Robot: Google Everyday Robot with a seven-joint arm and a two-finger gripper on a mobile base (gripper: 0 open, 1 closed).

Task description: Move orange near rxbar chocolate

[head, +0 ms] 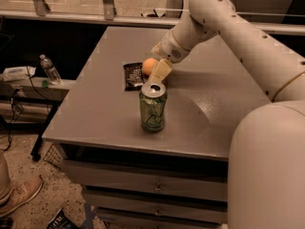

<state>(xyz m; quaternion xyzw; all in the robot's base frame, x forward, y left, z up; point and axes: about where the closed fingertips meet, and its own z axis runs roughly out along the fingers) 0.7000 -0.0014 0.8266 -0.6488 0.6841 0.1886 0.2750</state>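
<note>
The orange (149, 66) rests on the grey table (105, 109), right beside the right edge of the rxbar chocolate (133, 75), a flat dark wrapper lying on the table. My gripper (158, 71) reaches down from the upper right. It is right against the orange's right side, just behind the green soda can (153, 107). The orange's lower right edge is hidden behind the gripper.
The green can stands upright in front of the orange and bar. The table has drawers (157, 187) below its front edge. A water bottle (49, 69) stands on a low shelf to the left. My own white body (269, 175) fills the lower right.
</note>
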